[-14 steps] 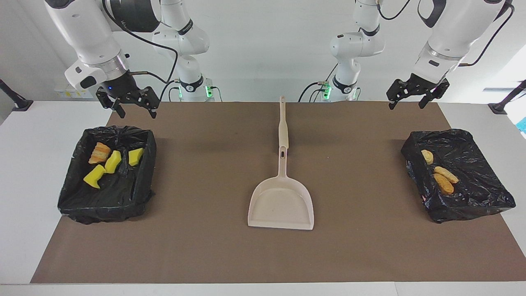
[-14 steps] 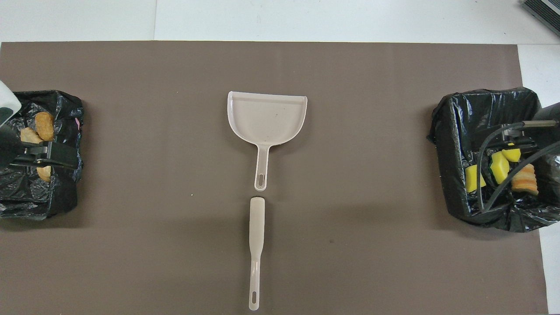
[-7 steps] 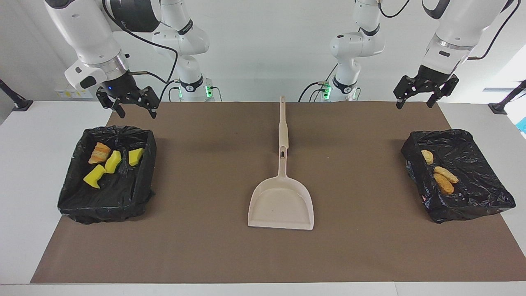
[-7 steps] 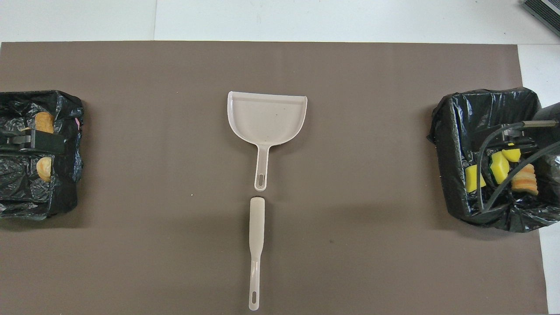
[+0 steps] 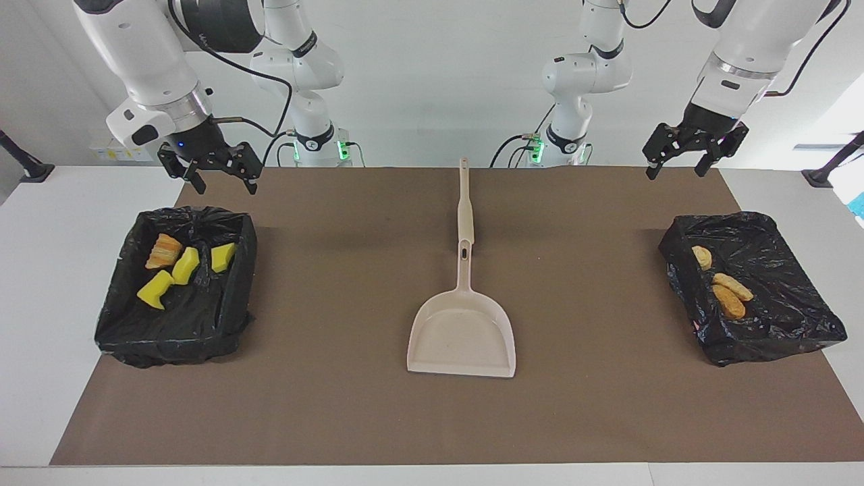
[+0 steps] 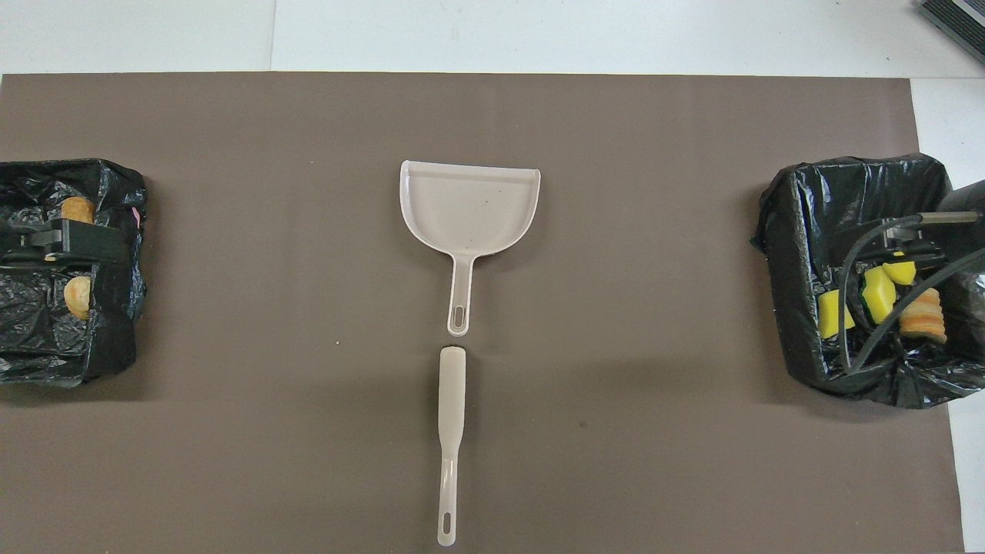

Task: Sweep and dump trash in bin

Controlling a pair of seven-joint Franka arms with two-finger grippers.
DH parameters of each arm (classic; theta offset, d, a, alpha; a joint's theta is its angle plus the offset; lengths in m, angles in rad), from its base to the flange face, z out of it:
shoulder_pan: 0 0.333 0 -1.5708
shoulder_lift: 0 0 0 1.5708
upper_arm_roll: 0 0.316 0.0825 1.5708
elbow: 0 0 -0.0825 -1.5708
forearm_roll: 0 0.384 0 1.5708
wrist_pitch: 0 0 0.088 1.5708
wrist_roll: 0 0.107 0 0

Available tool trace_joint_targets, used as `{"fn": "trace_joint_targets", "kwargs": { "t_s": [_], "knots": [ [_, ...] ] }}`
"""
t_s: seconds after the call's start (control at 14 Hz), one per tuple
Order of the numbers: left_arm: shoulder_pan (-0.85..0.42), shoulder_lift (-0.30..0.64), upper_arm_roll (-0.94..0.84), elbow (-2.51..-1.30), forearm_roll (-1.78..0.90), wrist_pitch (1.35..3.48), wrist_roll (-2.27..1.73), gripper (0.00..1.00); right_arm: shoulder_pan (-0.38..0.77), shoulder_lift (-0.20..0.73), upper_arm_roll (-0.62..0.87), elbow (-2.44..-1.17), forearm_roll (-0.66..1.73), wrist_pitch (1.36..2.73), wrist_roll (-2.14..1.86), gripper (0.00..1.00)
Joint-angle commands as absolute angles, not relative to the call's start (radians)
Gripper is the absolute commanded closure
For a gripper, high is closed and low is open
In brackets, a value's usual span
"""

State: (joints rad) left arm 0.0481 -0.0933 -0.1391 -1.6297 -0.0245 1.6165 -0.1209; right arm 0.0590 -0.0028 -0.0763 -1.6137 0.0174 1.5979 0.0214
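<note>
A: Our right gripper [image 5: 223, 183] hangs at the upper left of the facing view. Its fingers are apart and hold nothing, and it is in the air by the top edge of the bin [image 5: 169, 337] there.

B: The left gripper [image 5: 676, 169] at the upper right is the same: spread, empty, up above the other bin [image 5: 776, 337]. Where do we put the trash [image 5: 185, 264]?

A: All of it is in the bins. We count three yellow pieces [image 5: 156, 289] and one bread lump [image 5: 164, 251] in the bin at middle left. Three more lumps [image 5: 732, 287] lie in the one at middle right. We see none on the mat [image 5: 324, 304].

B: The dustpan [image 5: 462, 334] lies empty at frame centre, with the brush [image 5: 464, 202] just above it, its head end close to the pan's handle but apart. So we judge the job done.

A: What can spoil it, then?

B: In the overhead view the right arm's cable [image 6: 842, 300] loops over that bin's opening. If we swing the arm away low, the cable could hook the loose bag and drag or tip the bin.

A: The middle-right bin also looks slumped, with its lumps lying high near the rim. A knock from the left gripper might roll them out.
</note>
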Motion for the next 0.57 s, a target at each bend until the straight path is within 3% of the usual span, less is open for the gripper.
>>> {"fn": "trace_joint_targets", "kwargs": {
  "t_s": [0.0,0.5],
  "knots": [
    [0.060,-0.100,-0.144,-1.631,-0.029,1.620,-0.138,0.00,0.052,-0.006,-0.075,-1.614,0.034,1.586,0.035,0.00],
    [0.061,-0.106,-0.133,-1.631,-0.028,1.605,-0.138,0.00,0.046,-0.008,-0.094,-1.598,-0.064,1.533,0.012,0.00]
  ]
}}
